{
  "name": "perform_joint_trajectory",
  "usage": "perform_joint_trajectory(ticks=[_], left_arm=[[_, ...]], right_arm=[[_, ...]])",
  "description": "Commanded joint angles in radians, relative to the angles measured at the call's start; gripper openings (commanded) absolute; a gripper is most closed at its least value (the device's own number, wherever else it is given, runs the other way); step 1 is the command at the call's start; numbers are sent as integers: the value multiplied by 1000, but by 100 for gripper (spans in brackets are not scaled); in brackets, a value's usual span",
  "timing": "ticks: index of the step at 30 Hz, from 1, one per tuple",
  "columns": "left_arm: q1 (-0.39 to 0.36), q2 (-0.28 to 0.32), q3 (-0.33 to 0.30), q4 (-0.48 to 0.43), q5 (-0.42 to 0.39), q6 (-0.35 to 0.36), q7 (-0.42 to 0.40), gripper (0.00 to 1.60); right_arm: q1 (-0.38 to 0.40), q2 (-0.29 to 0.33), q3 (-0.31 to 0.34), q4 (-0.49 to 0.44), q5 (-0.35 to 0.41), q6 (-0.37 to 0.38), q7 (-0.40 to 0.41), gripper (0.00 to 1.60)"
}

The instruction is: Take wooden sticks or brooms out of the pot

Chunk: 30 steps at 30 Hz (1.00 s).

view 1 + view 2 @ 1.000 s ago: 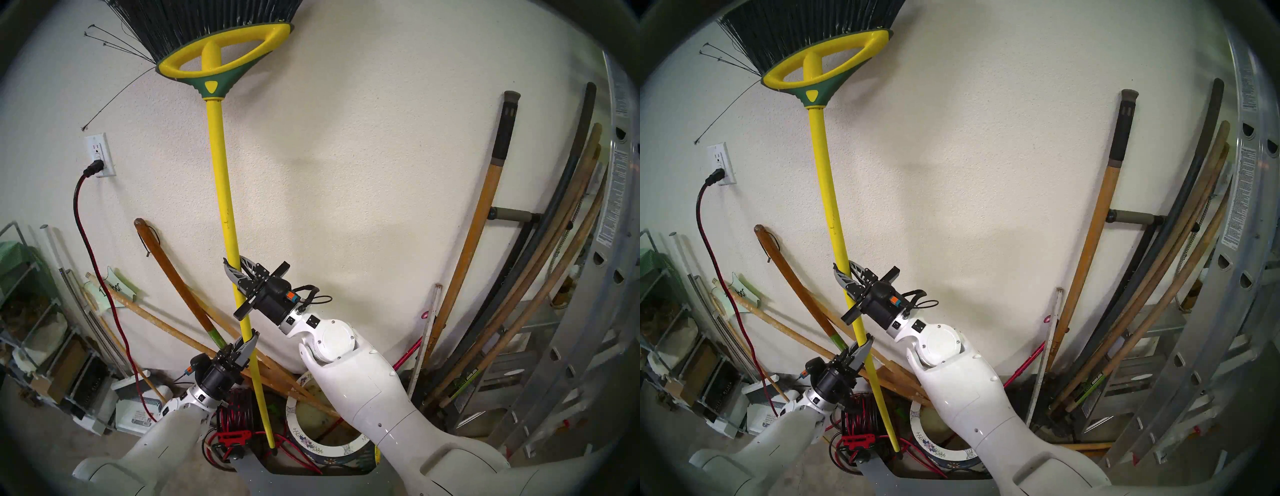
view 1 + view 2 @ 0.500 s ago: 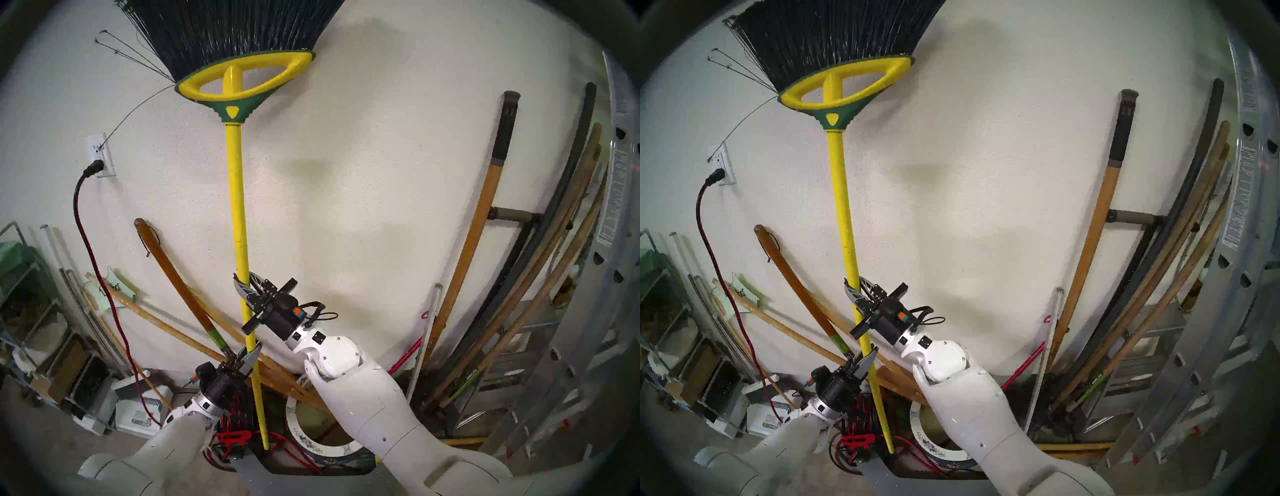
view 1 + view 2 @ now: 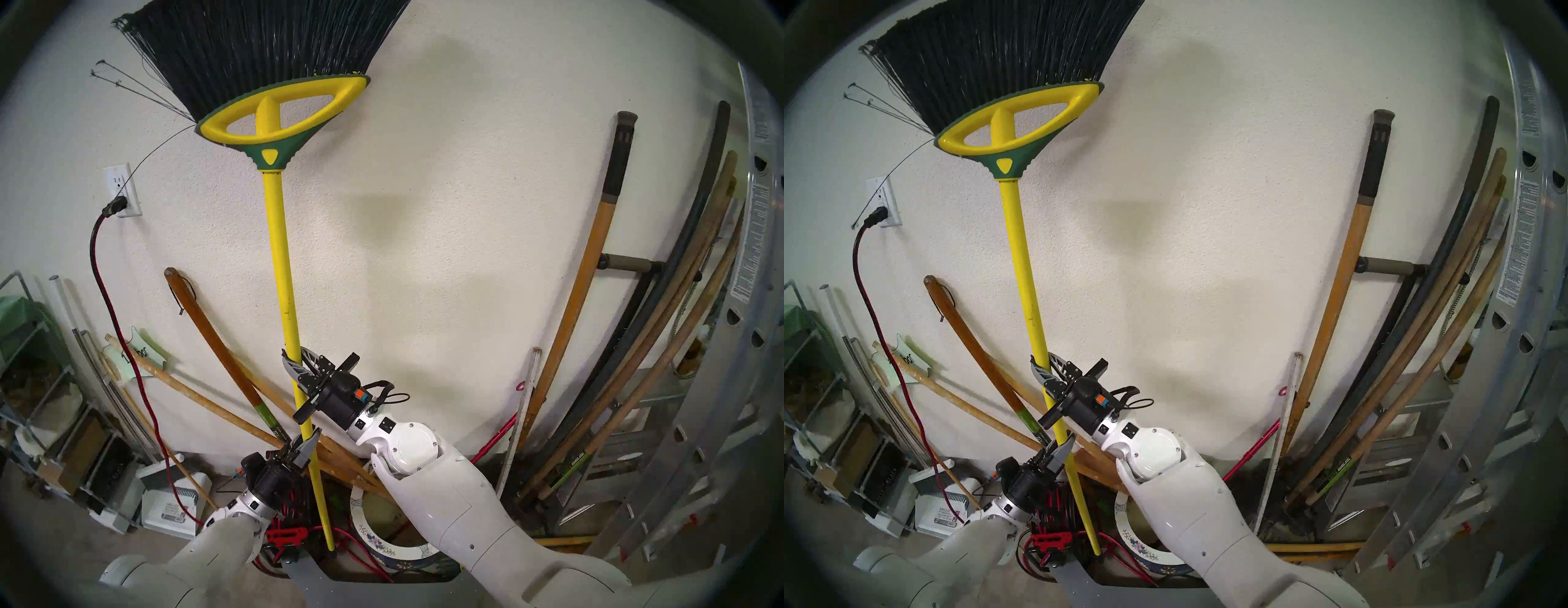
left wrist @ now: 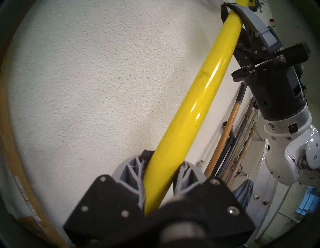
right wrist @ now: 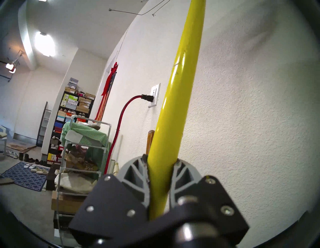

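The broom (image 3: 283,271) stands almost upright before the wall, dark bristles on top, its yellow pole (image 3: 1024,276) gripped by both hands. My right gripper (image 3: 293,361) is shut on the pole about halfway down (image 5: 160,164). My left gripper (image 3: 312,442) is shut on it lower down (image 4: 162,166). The pole's bottom end hangs just left of the pot (image 3: 359,511), outside its flowered white rim (image 3: 1122,516). Several tan wooden sticks (image 3: 199,395) rise from the pot and lean left against the wall. My right forearm hides part of the pot.
A red-and-black cable reel (image 3: 292,507) sits under the pole's end, and its red cord (image 3: 106,305) runs to a wall outlet (image 3: 122,191). Long tool handles (image 3: 577,297) and an aluminium ladder (image 3: 721,403) crowd the right. A cluttered shelf (image 3: 38,382) stands at the left.
The broom and both grippers have come lower in view. Its head swung right, then back left. Both grips on the pole are unchanged.
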<state>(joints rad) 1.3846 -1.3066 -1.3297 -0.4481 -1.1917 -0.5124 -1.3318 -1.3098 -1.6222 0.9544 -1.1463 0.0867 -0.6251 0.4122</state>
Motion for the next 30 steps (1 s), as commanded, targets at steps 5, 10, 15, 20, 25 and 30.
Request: perform_joint_trajectory(ticks=[5, 10, 15, 20, 25, 30], left_arm=[[-40, -17, -14, 82, -26, 18, -100, 0], [-57, -20, -8, 118, -13, 8, -101, 0], [-76, -15, 0, 150, 2, 11, -78, 0], [-88, -16, 0, 171, 9, 15, -63, 0], [-100, -22, -4, 194, 12, 17, -63, 0], [-109, -23, -9, 214, 12, 16, -70, 0]], right_arm=[[23, -22, -44, 20, -6, -25, -52, 0], [28, -26, -41, 63, -25, -31, -94, 0], [49, -42, -19, 133, -50, -46, -132, 0], [82, -56, -7, 204, -60, -58, -143, 0], [118, -86, -1, 303, -79, -85, -156, 0], [145, -112, 6, 373, -93, -112, -171, 0]])
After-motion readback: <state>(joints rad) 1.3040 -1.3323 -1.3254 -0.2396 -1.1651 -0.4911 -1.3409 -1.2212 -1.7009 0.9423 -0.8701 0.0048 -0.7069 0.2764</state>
